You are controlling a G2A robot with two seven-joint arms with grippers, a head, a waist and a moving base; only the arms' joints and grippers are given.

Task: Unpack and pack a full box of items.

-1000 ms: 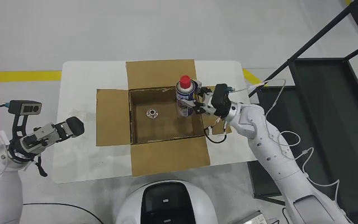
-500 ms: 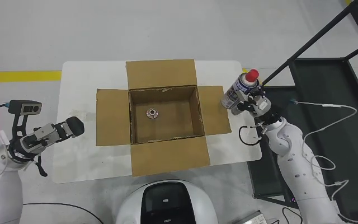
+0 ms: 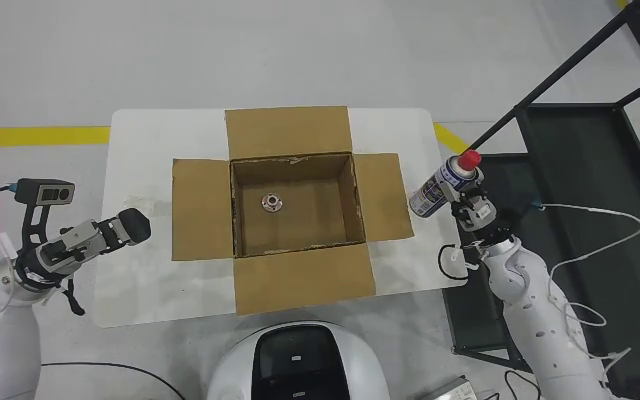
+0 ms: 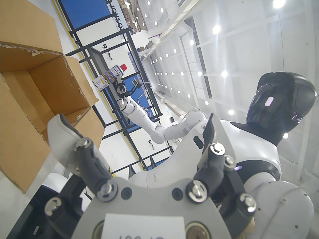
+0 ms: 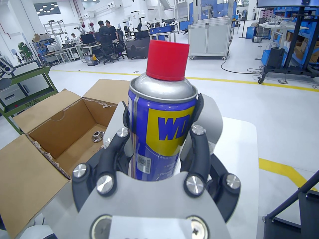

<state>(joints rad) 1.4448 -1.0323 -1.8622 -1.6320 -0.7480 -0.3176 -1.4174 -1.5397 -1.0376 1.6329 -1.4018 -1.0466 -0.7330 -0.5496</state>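
An open cardboard box [image 3: 200,208] sits in the middle of the white table, flaps spread flat. A small metal flange [image 3: 271,202] lies on its floor, also seen in the right wrist view as the flange [image 5: 97,136] inside the box [image 5: 37,170]. My right gripper [image 3: 465,208] is shut on a blue and yellow spray can [image 3: 441,187] with a red cap, held above the table's right edge, beyond the box's right flap. Up close, the can [image 5: 163,88] stands upright between the fingers [image 5: 201,115]. My left gripper [image 4: 135,123] hangs open and empty off the table's left side [image 3: 132,226].
The white table [image 3: 150,150] has bare strips left and right of the box flaps. A dark metal rack [image 3: 580,180] stands close to the right of the table, just behind the held can. A yellow floor line [image 3: 50,134] runs at the left.
My right gripper lifted the spray can out of the box and carried it rightward over the right flap to the table's right edge. The left arm stayed still.
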